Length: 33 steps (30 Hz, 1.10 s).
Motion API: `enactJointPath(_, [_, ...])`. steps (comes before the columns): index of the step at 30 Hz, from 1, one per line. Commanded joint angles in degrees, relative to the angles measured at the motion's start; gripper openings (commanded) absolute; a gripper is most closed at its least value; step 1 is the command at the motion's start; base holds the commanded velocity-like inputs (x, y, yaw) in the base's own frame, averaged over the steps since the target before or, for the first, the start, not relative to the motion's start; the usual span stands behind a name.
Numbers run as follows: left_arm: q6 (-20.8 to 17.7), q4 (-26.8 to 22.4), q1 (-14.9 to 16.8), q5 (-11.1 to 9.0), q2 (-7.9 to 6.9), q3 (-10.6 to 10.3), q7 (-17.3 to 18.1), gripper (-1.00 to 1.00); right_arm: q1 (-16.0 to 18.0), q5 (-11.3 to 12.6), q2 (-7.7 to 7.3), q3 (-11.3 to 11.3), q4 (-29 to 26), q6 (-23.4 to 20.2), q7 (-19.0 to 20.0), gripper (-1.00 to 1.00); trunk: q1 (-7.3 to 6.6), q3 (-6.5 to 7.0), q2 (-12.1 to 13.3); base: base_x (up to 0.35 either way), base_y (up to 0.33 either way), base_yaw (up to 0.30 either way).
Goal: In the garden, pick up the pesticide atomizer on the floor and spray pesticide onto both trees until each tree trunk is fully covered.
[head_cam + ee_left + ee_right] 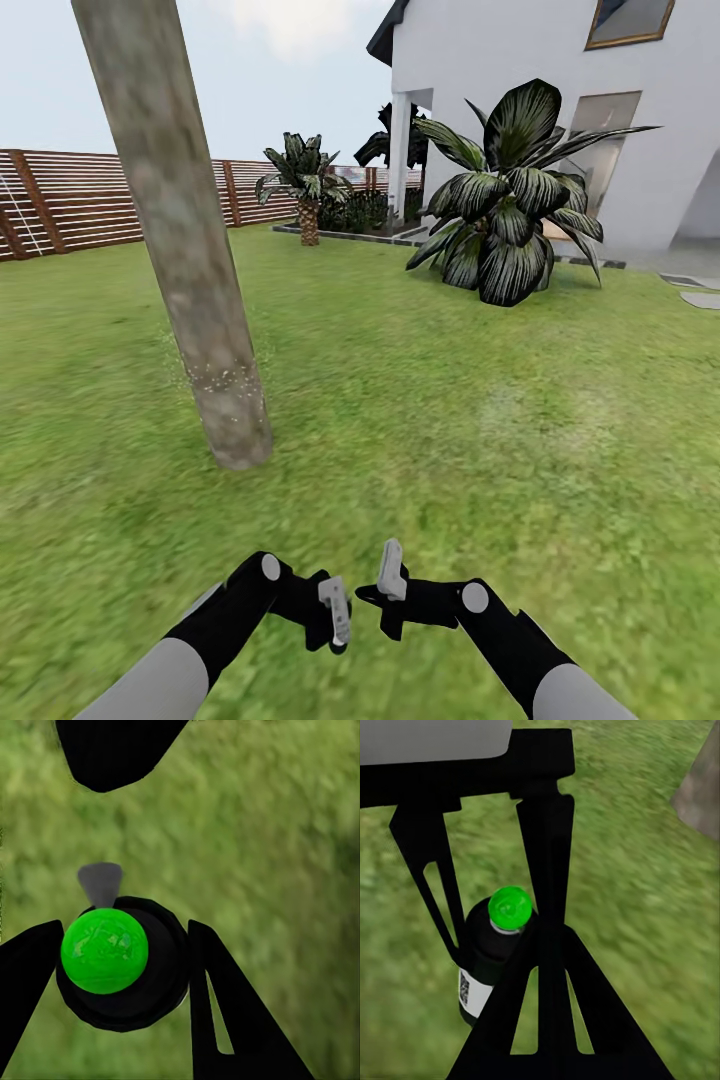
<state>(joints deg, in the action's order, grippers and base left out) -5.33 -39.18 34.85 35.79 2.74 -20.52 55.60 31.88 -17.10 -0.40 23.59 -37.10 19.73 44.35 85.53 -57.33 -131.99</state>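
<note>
Left end effector point(120, 967) is clamping the pesticide atomizer point(124, 964), green-lit top facing its wrist camera, bottle's long axis running along the fingers. Right end effector point(392, 585) is sitting just beside it; I can't tell whether it's apart or together. Tree trunk point(190, 250) is standing ahead-left, leaning, nearer the left arm, speckles showing low down. Judging 1 trunk partly sprayed; nozzle needs aiming forward-left.

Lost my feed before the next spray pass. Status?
Left gripper shut on atomizer, top green. Right gripper state unclear. Tree trunk ahead-left, speckled low down. Only lawn between.
</note>
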Motion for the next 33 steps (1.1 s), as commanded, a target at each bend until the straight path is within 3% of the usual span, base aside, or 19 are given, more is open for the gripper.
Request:
enactJointPath(1, [-0.6,-0.1,0.0,0.0,0.0,0.0,0.2,-1.0,0.0,-0.5,-0.04,0.1,-0.1,0.3,-0.1,-1.0,-0.01,-0.05,0.0,0.0,0.0,0.0])
enactJointPath(33, [-0.6,-0.8,0.0,-0.4,0.76,0.4,0.0,-1.0,0.0,-0.5,-0.04,0.1,0.1,0.3,-0.2,-1.0,-0.01,-0.05,0.0,0.0,0.0,0.0])
